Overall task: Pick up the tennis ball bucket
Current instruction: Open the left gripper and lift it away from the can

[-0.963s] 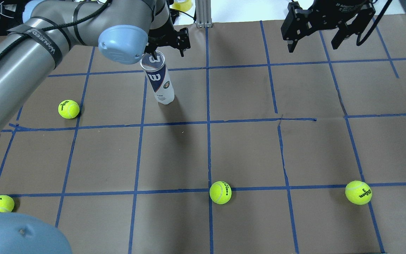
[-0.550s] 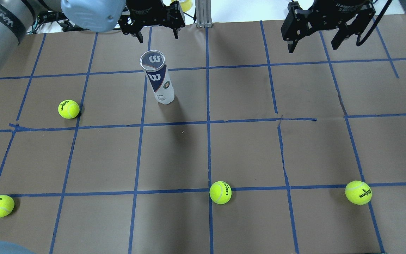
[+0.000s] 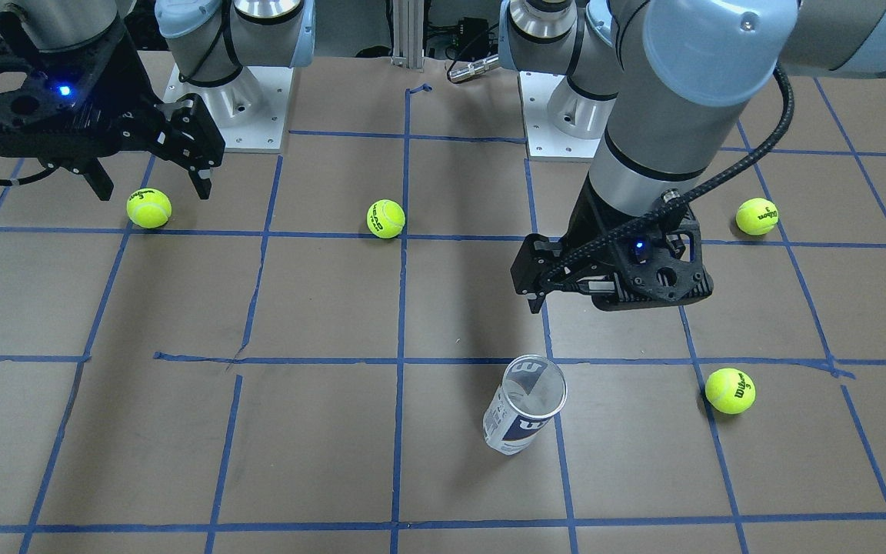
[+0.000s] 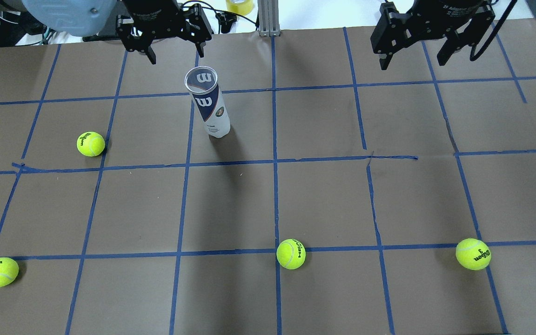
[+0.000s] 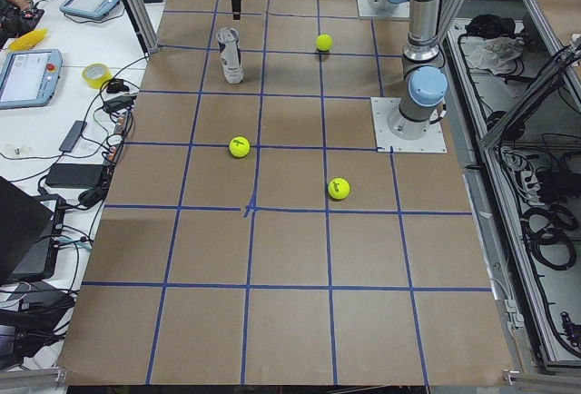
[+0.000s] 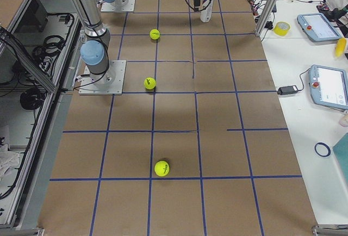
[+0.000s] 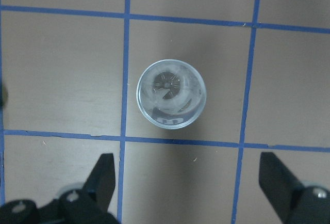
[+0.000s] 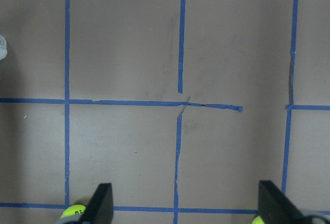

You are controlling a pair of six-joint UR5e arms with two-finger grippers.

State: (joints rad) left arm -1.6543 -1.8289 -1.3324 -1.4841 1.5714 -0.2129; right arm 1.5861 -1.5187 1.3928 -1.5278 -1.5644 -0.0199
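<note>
Across the brown tabletop (image 4: 324,195) with its blue tape grid, we find the tennis ball bucket (image 4: 211,108) standing upright on its base, open mouth up, apparently empty. Four tennis balls lie well apart from the bucket, the nearest (image 4: 90,144) to its left in the overhead view.

Risk, in our judgement: the bucket is tall, slim and light. A descent off its axis would let one finger strike the rim and tip it over; a hard squeeze on clear plastic could buckle the wall or make it slip.

We note the left claw (image 4: 175,44) hanging above and just beyond the bucket, fingers spread wide, holding and touching nothing; its wrist view looks straight down into the bucket. The right claw (image 4: 414,53) hangs well to the bucket's right, equally wide, also empty.
</note>
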